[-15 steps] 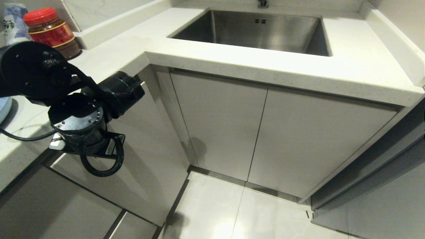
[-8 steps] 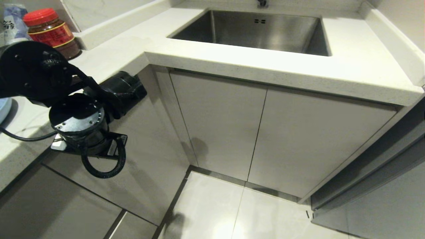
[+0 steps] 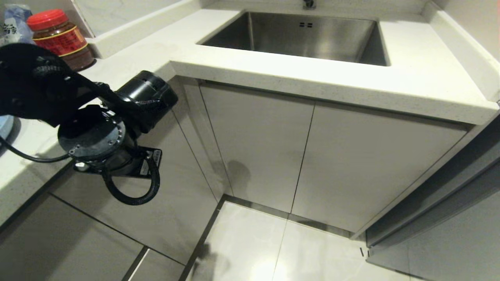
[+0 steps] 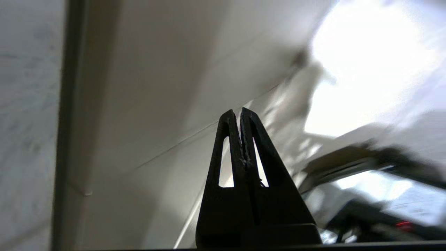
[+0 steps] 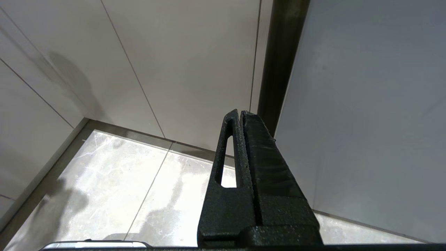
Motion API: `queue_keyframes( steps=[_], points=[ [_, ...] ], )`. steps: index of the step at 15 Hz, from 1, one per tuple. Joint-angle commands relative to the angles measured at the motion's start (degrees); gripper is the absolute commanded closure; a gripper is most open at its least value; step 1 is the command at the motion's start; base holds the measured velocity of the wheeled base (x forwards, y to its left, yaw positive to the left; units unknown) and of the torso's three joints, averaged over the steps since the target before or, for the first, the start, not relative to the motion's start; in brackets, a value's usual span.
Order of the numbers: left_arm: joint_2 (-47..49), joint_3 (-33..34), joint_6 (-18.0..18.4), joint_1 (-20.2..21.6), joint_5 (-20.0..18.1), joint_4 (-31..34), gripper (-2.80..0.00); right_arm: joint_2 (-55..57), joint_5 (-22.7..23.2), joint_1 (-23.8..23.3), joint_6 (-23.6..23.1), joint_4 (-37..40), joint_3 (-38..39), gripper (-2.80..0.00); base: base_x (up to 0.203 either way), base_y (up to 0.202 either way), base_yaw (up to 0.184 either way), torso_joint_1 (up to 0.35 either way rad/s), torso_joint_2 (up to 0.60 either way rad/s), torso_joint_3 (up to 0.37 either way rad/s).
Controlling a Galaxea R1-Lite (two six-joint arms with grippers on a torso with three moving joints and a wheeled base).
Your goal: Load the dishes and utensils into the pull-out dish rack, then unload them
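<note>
My left arm [image 3: 93, 136] hangs in front of the pale drawer panels [image 3: 172, 187] under the left counter. Its own wrist hides its fingers in the head view. In the left wrist view my left gripper [image 4: 240, 111] is shut with nothing in it, against a pale panel and a blurred bright floor. A sliver of the light-blue plate [image 3: 4, 127] shows at the far left on the counter. The bowl, the utensils and the dish rack's wire basket are out of view. My right gripper [image 5: 240, 112] is shut and empty, pointing forward, nearly level, towards the cabinet beside a grey panel.
A steel sink [image 3: 304, 35] is set in the white counter [image 3: 422, 78] ahead, with two shut cabinet doors [image 3: 312, 156] beneath. A red-lidded jar [image 3: 58, 35] stands at the back left. Glossy floor tiles [image 3: 273, 249] lie below. A grey unit [image 3: 449, 218] stands at the right.
My left arm has swung a little to the right and turned, its cable loop hanging further right. The gripper stays shut. Nothing else has moved.
</note>
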Motion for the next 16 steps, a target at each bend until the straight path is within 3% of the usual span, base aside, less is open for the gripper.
queue_keyframes(
  steps=[1, 4, 7, 10, 13, 16],
  points=[
    [-5.34, 0.13, 0.28, -3.42, -0.11, -3.77, 0.0, -0.04, 0.01, 0.01, 0.02, -0.08, 1.49, 0.0, 0.0, 0.0, 0.0, 0.0, 0.0, 0.0],
    [-16.97, -0.01, 3.1, -6.56, -4.97, -10.18, 0.0, -0.04, 0.01, 0.01, 0.02, -0.08, 1.49, 0.0, 0.0, 0.0, 0.0, 0.0, 0.0, 0.0],
    [-32.29, -0.5, 9.63, -4.01, -16.53, -16.7, 0.0, -0.04, 0.01, 0.01, 0.02, -0.08, 1.49, 0.0, 0.0, 0.0, 0.0, 0.0, 0.0, 0.0],
    [-45.59, -0.27, 15.7, 10.2, -29.82, -19.38, 0.0, -0.04, -0.05, 0.01, 0.02, -0.08, 1.49, 0.0, 0.0, 0.0, 0.0, 0.0, 0.0, 0.0],
    [-59.62, 4.66, 19.08, 23.55, -43.78, -20.28, 0.0, -0.04, 0.01, 0.01, 0.02, -0.08, 1.49, 0.0, 0.0, 0.0, 0.0, 0.0, 0.0, 0.0],
    [-74.7, 23.3, 25.93, 27.97, -46.94, -22.0, 0.0, -0.04, 0.01, 0.01, 0.02, -0.07, 1.49, 0.0, 0.0, 0.0, 0.0, 0.0, 0.0, 0.0]
  ],
)
